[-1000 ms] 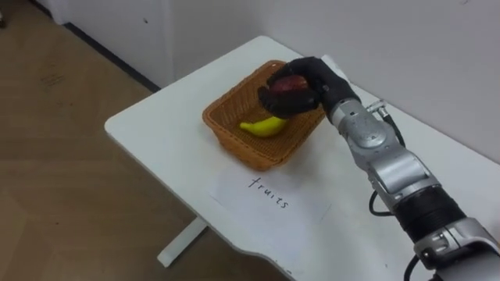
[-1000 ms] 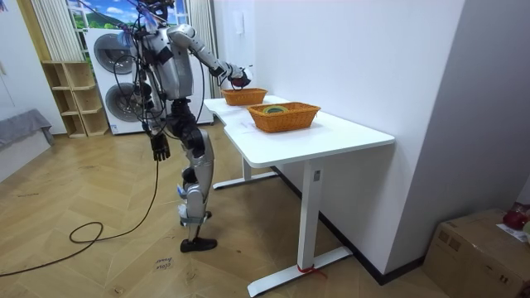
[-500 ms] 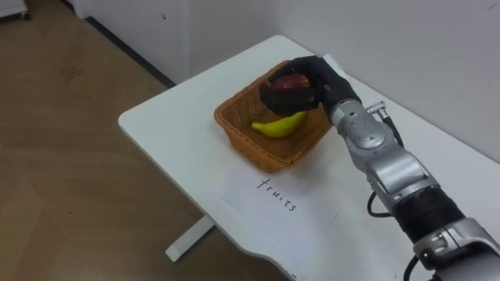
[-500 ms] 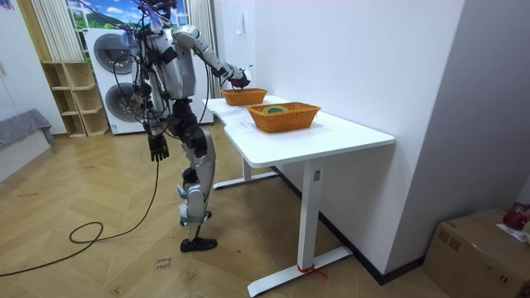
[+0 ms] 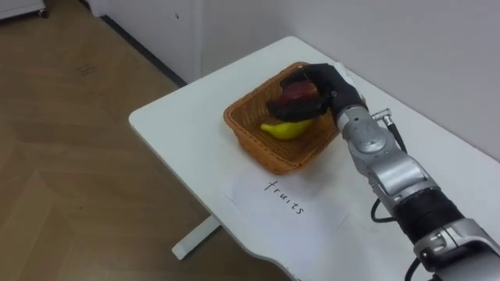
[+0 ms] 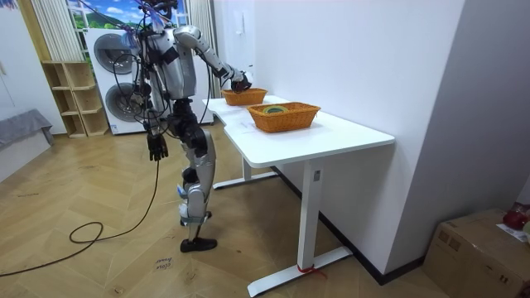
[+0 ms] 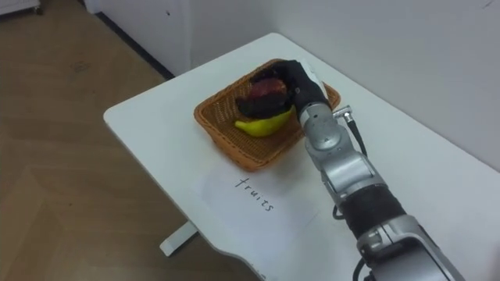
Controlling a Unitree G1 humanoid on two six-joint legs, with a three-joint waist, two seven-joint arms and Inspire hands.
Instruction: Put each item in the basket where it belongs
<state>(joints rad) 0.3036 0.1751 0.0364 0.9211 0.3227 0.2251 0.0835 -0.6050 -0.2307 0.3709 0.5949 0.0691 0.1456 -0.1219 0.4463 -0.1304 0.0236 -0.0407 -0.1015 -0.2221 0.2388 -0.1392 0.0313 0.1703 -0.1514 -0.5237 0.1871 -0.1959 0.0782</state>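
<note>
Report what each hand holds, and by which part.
The right hand grips a dark red fruit round its top and sides, above the banana in the wicker basket. The left hand hangs at the robot's side, nothing visible in it.

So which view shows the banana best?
Left eye view: the banana lies plainly in the basket under the right hand. The right eye view is nearly equal; in the room view it's too small to tell.
</note>
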